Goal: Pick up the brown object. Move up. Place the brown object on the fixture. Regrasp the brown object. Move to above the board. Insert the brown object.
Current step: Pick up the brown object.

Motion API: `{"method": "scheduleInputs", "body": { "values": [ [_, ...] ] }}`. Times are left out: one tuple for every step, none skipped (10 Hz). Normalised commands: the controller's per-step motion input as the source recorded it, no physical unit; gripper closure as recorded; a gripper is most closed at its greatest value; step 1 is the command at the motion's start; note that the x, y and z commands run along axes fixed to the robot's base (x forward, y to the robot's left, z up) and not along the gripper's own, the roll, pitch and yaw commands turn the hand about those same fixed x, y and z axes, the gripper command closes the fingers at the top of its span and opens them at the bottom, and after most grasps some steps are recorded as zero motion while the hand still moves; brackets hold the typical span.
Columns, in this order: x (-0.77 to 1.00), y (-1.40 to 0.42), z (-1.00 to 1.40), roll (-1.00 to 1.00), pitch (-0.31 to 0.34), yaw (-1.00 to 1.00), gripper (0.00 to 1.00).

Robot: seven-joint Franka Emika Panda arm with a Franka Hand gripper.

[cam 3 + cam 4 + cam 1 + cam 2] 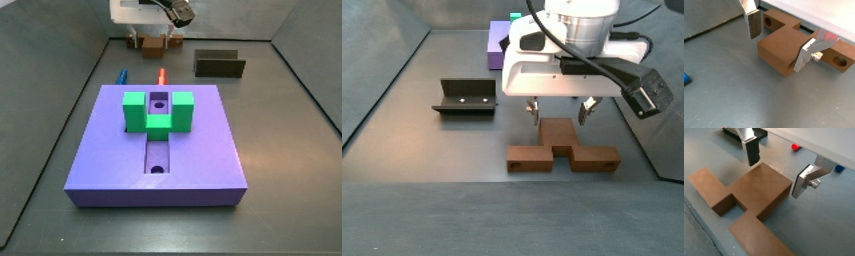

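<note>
We see the board, by far the largest thing, taking up the middle of the floor in a side view, with its groove running lengthwise and the green U-shaped block standing on top across that groove. Only a corner of the board shows in a side view, by the far wall. The brown object lies flat on the floor near the wall opposite the board, well apart from it. The fixture stands off to one side, clear of both. Above the brown object we find the gripper, its fingers spread wide and holding nothing; in both wrist views they straddle the object's blocky middle part without touching it. Nothing blocks the way down. Beside the board lie a small blue item and a small red item.
</note>
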Motion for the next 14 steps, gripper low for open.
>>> {"method": "scheduleInputs", "body": {
  "values": [
    [-0.08,0.14,-0.36,-0.19,-0.321,0.0,0.0],
    [0.0,0.34,-0.31,-0.24,-0.296,0.0,0.0],
    [0.0,0.33,-0.26,-0.22,-0.266,0.0,0.0],
    [-0.02,0.23,-0.18,-0.21,-0.221,0.0,0.0],
    [0.0,0.0,-0.12,-0.11,-0.139,-0.02,0.0],
    [0.0,-0.09,0.0,-0.1,-0.129,-0.07,0.0],
    [0.0,-0.14,0.0,-0.1,-0.147,-0.11,0.0],
    [0.05,-0.04,0.0,-0.13,-0.141,-0.13,0.0],
    [0.0,0.0,0.0,-0.13,-0.117,-0.13,0.0],
    [0.0,0.0,0.0,-0.1,-0.149,-0.14,0.0],
    [0.0,-0.05,-0.03,-0.1,-0.189,-0.13,0.0],
    [0.0,-0.05,-0.08,-0.08,-0.183,-0.13,0.0],
    [0.0,-0.01,-0.14,-0.06,-0.164,-0.09,0.0],
    [0.0,0.0,-0.02,-0.02,-0.036,-0.07,0.0]
  ]
}}
